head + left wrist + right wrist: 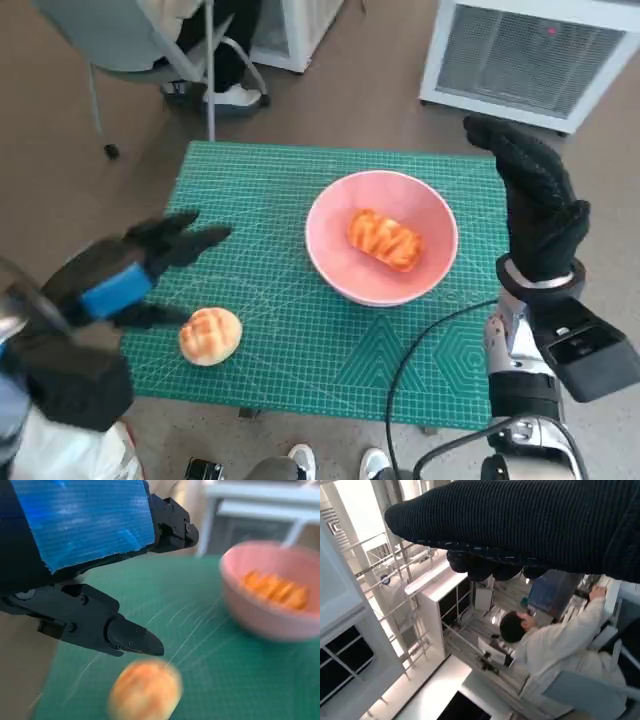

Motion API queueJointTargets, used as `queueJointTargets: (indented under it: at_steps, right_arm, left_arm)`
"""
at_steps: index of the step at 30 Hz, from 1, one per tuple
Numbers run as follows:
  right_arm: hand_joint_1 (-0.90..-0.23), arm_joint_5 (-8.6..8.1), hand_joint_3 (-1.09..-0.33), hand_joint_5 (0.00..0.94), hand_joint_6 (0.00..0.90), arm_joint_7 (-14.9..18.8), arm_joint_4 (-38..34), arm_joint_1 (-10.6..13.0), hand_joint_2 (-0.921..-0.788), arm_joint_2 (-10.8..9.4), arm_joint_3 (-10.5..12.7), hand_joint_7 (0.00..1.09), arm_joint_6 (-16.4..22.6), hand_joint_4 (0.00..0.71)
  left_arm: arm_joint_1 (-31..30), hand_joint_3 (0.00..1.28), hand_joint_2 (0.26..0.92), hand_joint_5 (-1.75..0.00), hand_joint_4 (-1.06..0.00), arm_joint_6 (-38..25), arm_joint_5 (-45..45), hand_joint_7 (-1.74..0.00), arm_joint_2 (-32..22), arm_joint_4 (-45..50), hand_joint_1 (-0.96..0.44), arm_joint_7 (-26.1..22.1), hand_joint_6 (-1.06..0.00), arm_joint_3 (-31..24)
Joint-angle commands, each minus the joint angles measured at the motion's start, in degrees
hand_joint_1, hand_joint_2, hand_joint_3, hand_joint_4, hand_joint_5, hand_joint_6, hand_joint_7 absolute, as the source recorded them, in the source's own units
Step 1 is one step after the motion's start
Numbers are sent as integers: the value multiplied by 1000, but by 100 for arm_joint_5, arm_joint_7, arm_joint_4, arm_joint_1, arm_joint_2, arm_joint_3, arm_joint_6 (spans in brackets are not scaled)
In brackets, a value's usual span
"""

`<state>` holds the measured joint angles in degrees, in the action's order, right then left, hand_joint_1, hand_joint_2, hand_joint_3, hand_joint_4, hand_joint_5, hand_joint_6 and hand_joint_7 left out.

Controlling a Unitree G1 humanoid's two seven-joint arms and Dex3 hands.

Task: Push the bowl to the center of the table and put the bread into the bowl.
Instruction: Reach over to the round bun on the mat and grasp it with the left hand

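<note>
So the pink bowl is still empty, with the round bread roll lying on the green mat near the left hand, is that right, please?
Not quite: the pink bowl is not empty. The head view shows an orange, ridged piece of bread already lying inside it. The rest holds: the round bread roll lies on the green mat near the left hand, which holds nothing.
</note>
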<state>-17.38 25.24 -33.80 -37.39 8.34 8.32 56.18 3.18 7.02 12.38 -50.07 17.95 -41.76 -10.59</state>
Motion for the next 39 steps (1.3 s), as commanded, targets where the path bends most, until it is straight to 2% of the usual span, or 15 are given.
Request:
queueJointTargets:
  at_steps: [1, 6, 13, 30, 34, 39]
  right_arm:
    - [-631, -7, -802, 0, 315, 50, -80, 40, -921, -6, -11, 194, -107, 388]
    - [-628, 10, -803, 0, 316, 46, -106, 9, -921, -22, -24, 193, -126, 388]
    - [-620, 27, -806, 0, 314, 62, -158, -36, -921, -11, -38, 191, -145, 388]
    - [-612, -18, -809, 0, 312, 164, -113, -38, -921, 47, -41, 192, -206, 388]
    - [-612, -21, -809, 0, 312, 181, -135, -51, -921, 63, -33, 192, -208, 387]
    - [-613, -14, -808, 0, 312, 182, -145, -50, -921, 64, -23, 192, -200, 388]
  left_arm:
    - [-430, 6, 801, -8, -247, -219, 73, -32, -82, 334, -220, -51, -341, -80]
    - [-671, 5, 804, -4, -247, -332, 207, -23, -50, 326, -221, -16, -343, 56]
    - [-708, 4, 807, -1, -246, -244, 361, -13, 54, -1, -225, 106, -342, 373]
    - [-147, 3, 809, -8, -274, 266, 809, -7, 563, -1610, -255, 787, -346, 1394]
    - [78, 6, 817, -25, -325, 403, 933, -18, 735, -2148, -236, 1044, -377, 1574]
    - [279, 17, 861, -45, -488, 619, 1089, -43, 890, -2724, -138, 1475, -489, 1702]
